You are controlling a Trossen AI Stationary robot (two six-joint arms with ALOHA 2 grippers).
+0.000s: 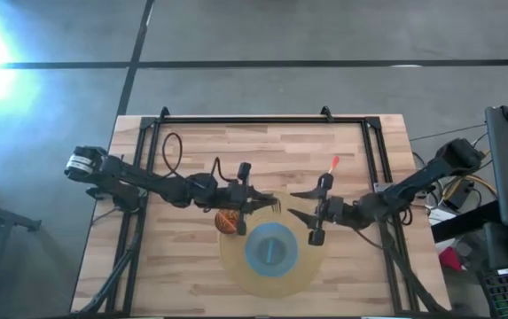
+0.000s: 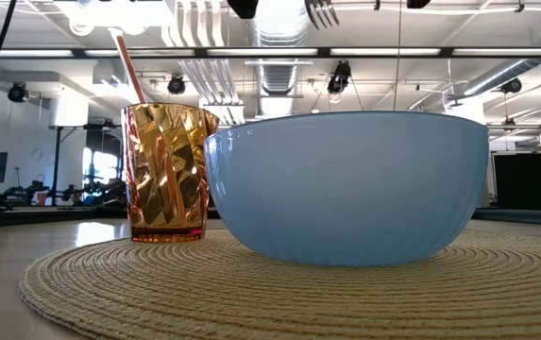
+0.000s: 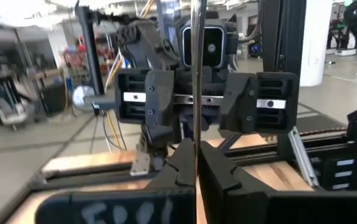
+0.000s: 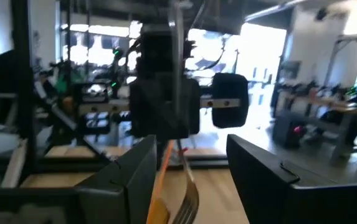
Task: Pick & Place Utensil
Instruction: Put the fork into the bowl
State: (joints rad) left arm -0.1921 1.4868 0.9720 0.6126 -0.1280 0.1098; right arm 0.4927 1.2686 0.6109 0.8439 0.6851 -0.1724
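A fork (image 1: 269,205) is held clamped in the left gripper (image 1: 252,200), above the mat's (image 1: 236,266) edge. The right gripper (image 1: 316,213) is spread apart just beside it. One blue bowl (image 1: 271,248), one amber cup (image 1: 226,220) and one straw (image 2: 132,70) are counted on the worktop (image 1: 191,266).

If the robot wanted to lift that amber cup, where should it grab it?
Probably by the rim, from above, on the side away from the bowl. The cup stands upright with its mouth open, the bowl crowds one side, and a stick leans inside.
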